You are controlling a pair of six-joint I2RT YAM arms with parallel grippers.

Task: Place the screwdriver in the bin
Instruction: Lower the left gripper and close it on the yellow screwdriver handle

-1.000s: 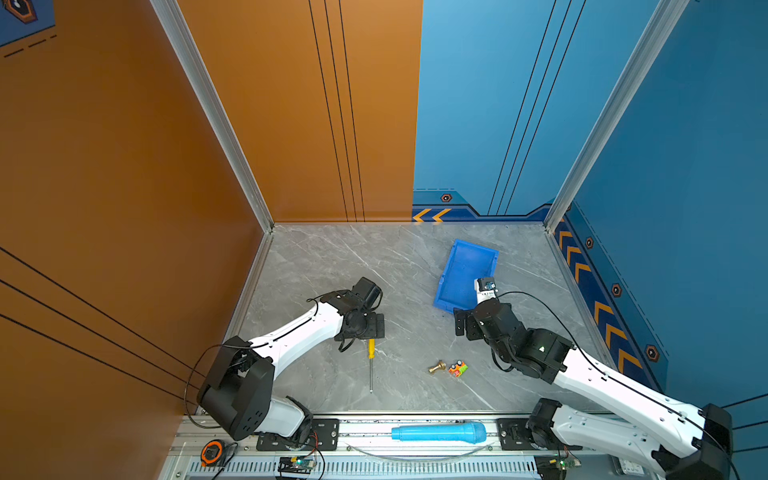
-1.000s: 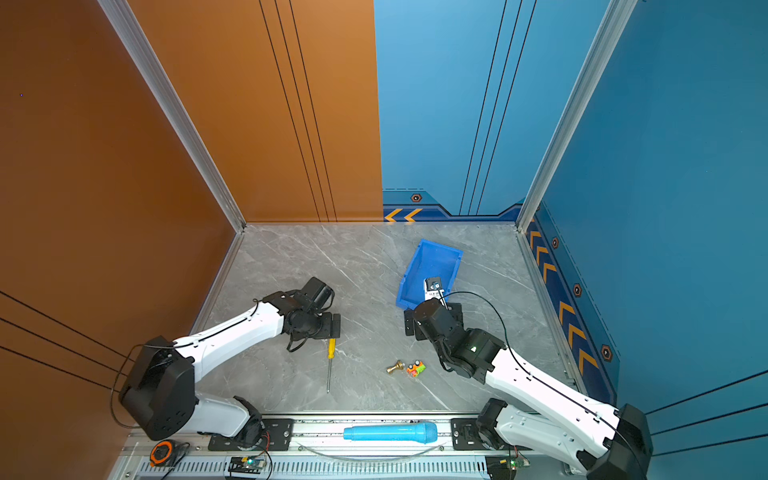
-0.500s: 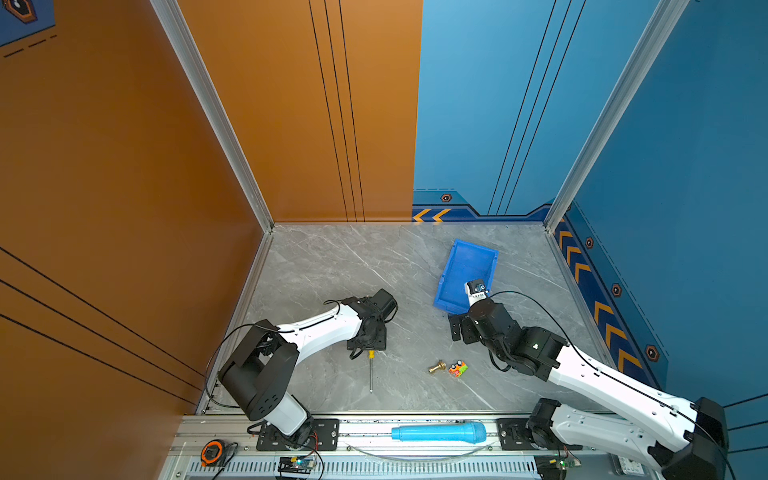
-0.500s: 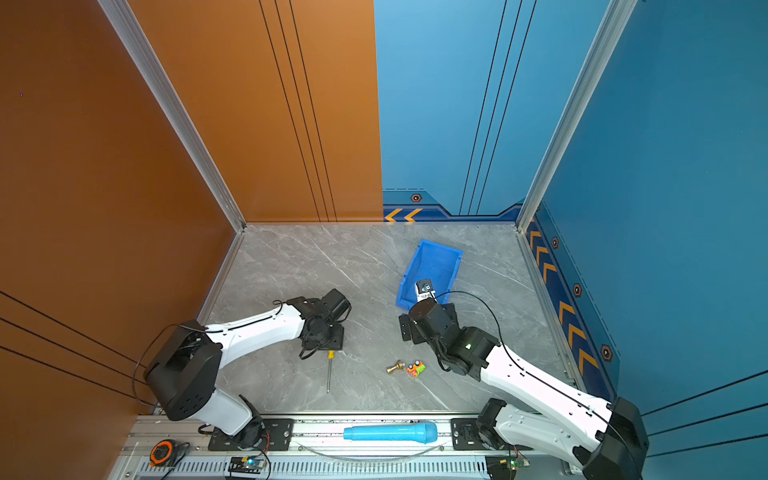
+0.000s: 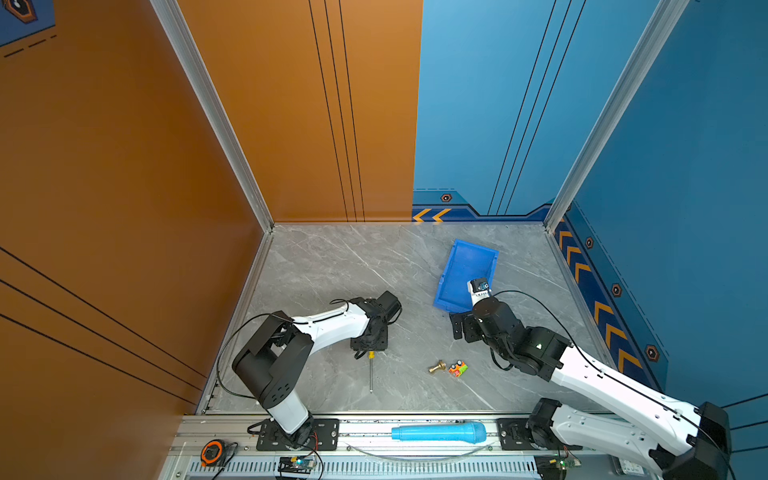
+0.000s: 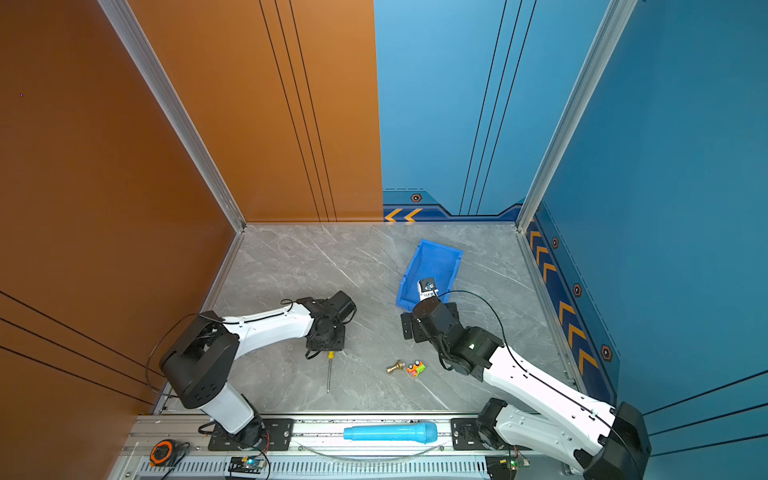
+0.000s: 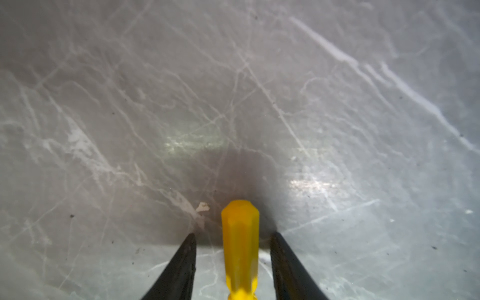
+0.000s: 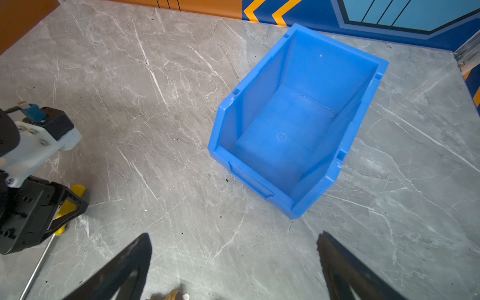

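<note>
Since a second ago the left claw [image 7: 233,235] has dropped onto the screwdriver [image 7: 240,249] and narrowed a lot on the way. Fingers [image 7: 184,262] now sit either side of the yellow handle [image 7: 240,226], but the left wrist view shows bare tabletop [image 5: 332,266] in both gaps, so they're spread and not pinching yet. Screwdriver hasn't shifted. It lies flat, left of centre, near the front edge, with the shaft [image 5: 370,376] pointing at that edge and the handle toward the back. Reads as the grasp step; lift and carry are still to do.

Near to far otherwise:
- Tape measure [image 5: 212,452] and light-blue cylinder [image 5: 438,432] lie on the rail [image 5: 365,424] off the front edge, out of play.
- Brass fitting [image 5: 437,368] and a small coloured block [image 5: 457,368] sit just beside each other, right of the screwdriver and about as near the front edge. Both are well apart from the shaft.
- The right claw [image 8: 233,234] has barely shifted. It's wide apart, holding nothing, hovering just in front of the near end of the bin [image 5: 448,272].
- Bin is right of centre, further back, skewed to the edges, nothing in it.

Watch: the handle is short, so the long shaft may droop on lift. The straight line to the bin runs close to the right claw. I'd come in over the long side wall, or back the right arm off first.
</note>
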